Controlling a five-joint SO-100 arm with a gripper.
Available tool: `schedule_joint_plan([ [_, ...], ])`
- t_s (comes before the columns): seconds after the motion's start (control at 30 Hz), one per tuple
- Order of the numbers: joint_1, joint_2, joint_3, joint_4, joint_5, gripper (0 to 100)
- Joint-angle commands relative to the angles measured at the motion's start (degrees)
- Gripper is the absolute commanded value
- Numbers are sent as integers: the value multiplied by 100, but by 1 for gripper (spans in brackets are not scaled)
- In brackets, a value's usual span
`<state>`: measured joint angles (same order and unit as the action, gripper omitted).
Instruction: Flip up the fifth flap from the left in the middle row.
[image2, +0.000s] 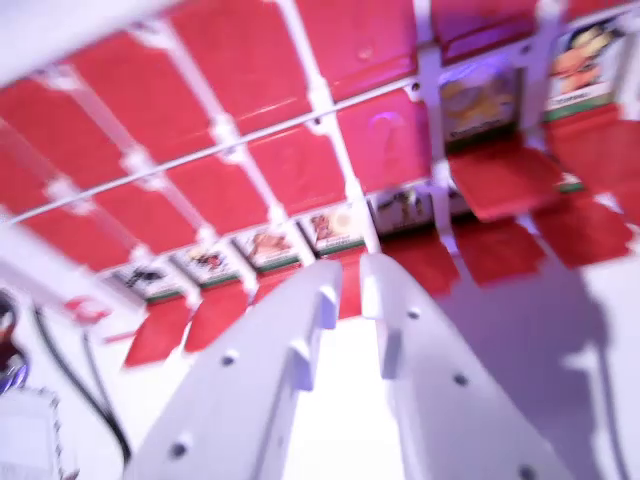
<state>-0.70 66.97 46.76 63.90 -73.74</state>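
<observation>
A board of red flaps (290, 170) on a white frame fills the blurred wrist view, tilted. Most flaps lie shut and red. Along the near row several flaps stand up, showing picture cards (335, 228) with their red flaps (215, 315) hanging toward me. At the wrist view's upper right more picture cards (480, 100) are showing. My gripper (350, 285) reaches up from the bottom, its two white fingers (310, 300) a narrow gap apart, tips close to the near row's cards. Nothing shows between the fingers.
A white rod (200, 155) crosses the board between rows. A black cable (75, 380) and a dark object (8, 345) lie at the wrist view's lower left on the white surface (590, 330).
</observation>
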Motion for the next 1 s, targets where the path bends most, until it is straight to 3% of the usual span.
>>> schedule_joint_plan([
  [0.0,-53,1687,387,-105,-149,2],
  [0.5,-439,4904,2874,-70,-580,2],
  [0.97,-519,6829,4008,281,-826,2],
])
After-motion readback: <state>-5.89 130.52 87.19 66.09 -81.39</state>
